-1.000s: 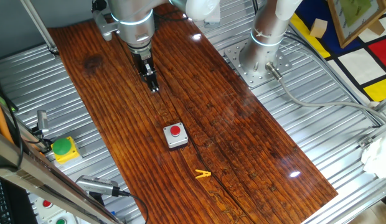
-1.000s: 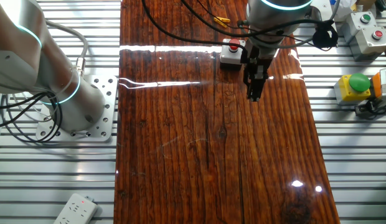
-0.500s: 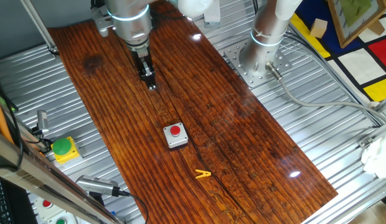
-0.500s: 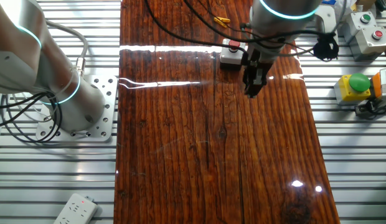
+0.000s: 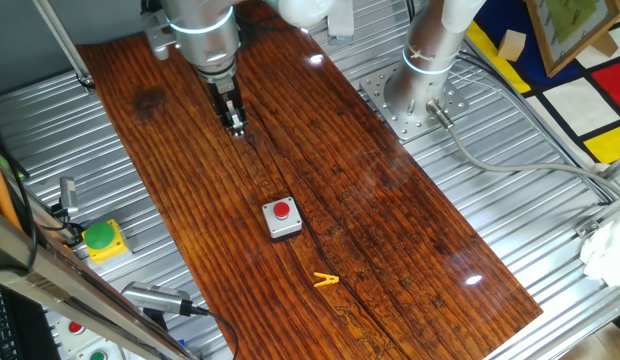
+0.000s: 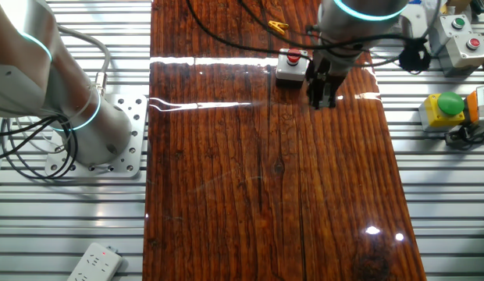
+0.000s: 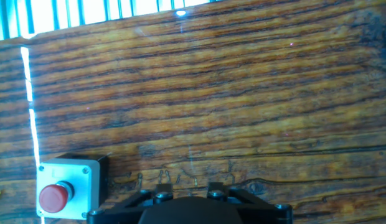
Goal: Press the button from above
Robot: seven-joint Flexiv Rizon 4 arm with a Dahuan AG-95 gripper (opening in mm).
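Observation:
The button point(image 5: 282, 209) is small, round and red, set in a square light-grey box point(image 5: 283, 225) in the middle of the wooden tabletop point(image 5: 390, 220). The other fixed view shows the button point(image 6: 293, 55) at the far end of the board. It also sits at the lower left of the hand view, as the button point(image 7: 53, 196). My gripper point(image 5: 236, 124) hangs over bare wood, well short of the box. In the other fixed view the gripper point(image 6: 322, 100) is just right of the box and nearer the camera. One fixed view shows its fingertips clearly.
A yellow clothespin point(image 5: 325, 280) lies on the wood beyond the box. A green dome button on a yellow box point(image 5: 100, 238) and a white panel with small buttons point(image 6: 459, 35) sit off the board. The arm's base point(image 5: 420, 95) is bolted beside it.
The gripper has hardly moved, staying above the wood, and still hangs beside the box in the other fixed view. The button and box have not moved.

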